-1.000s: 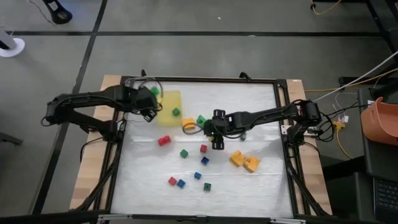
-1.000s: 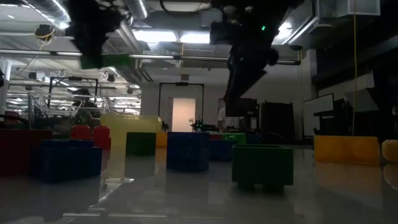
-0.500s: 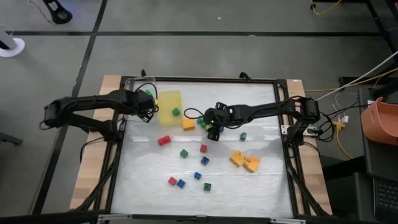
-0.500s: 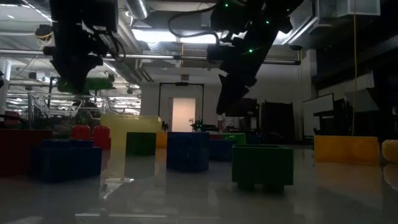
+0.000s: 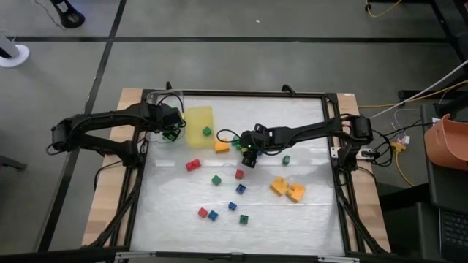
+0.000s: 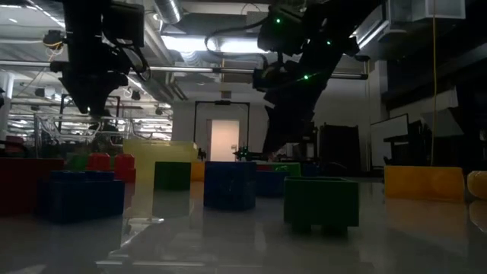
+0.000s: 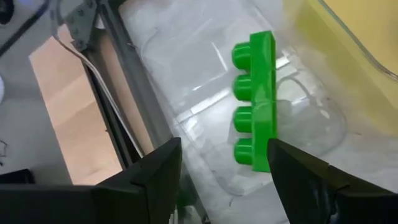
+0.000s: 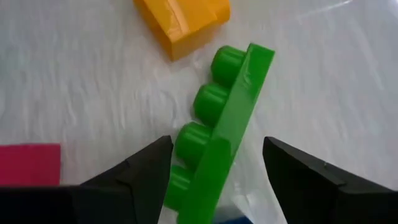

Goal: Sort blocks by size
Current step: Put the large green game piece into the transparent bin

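Two arms are working over the bench (image 5: 307,117). L gripper (image 5: 172,126) is hanging near the bench's far-left corner, just beside the yellow tray (image 5: 196,117); in the left wrist view its fingers (image 7: 149,180) are spread wide, w/ nothing between them, and a long green brick (image 7: 257,102) w/ four studs is lying on its side in the clear container (image 7: 311,118) below. R gripper (image 5: 248,152) is sitting near the bench's middle, toward the far edge. In the right wrist view its fingers (image 8: 140,177) are also spread apart, straddling a second green brick (image 8: 221,121), four studs, tilted; can't tell whether the pads are touching it. An orange brick (image 8: 183,22) is lying just beside that green one.

Other blocks are lying scattered over the bench: a small green cube (image 5: 207,131) is on the yellow tray, a red brick (image 5: 192,165) is left of centre, a green cube (image 5: 216,179), a red cube (image 5: 239,174) and a blue cube (image 5: 240,188) are around the middle. Two orange bricks (image 5: 287,189) are touching each other toward the right side. Nearer the front edge, a red cube (image 5: 202,212) and a blue cube (image 5: 213,215) are lying side by side, w/ another green cube (image 5: 243,218) near them.
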Tool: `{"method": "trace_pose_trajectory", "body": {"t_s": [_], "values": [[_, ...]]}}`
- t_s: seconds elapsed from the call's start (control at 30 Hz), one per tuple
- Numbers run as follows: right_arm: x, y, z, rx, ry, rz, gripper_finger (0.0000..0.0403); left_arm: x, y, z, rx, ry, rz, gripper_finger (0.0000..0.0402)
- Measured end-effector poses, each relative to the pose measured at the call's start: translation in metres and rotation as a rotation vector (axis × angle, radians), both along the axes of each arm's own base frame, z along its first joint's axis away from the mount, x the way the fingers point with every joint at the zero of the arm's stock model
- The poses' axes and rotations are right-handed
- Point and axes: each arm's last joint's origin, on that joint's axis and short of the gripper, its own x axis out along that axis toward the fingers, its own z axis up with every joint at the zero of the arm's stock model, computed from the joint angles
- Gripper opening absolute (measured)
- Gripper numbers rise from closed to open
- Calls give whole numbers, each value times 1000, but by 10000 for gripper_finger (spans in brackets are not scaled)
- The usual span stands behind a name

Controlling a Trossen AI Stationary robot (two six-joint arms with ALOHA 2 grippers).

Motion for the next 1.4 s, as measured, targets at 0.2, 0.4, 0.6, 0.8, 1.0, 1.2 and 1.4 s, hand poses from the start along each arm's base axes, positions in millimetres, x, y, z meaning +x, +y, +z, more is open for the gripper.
{"method": "trace_pose_trajectory", "body": {"t_s": [0.2,0.4,0.6,0.8,1.0,1.2,1.4], "values": [[5,-6,-15,17,9,-40,253,1,-2,-1,-67,-16,-39,223],[8,-19,-31,51,39,-60,253,4,-2,-1,-76,-34,-67,223],[7,-30,-37,105,50,-67,236,5,-5,0,-76,-36,-88,224],[8,-33,-39,98,52,-61,167,12,-11,0,-61,-68,-159,223],[11,-33,-33,82,39,-34,167,24,-19,2,-27,-131,-266,202],[28,-35,-6,47,-16,14,170,29,-30,6,-19,-166,-324,170],[47,-38,30,-3,-112,67,169,22,-44,19,11,-279,-365,151]]}}
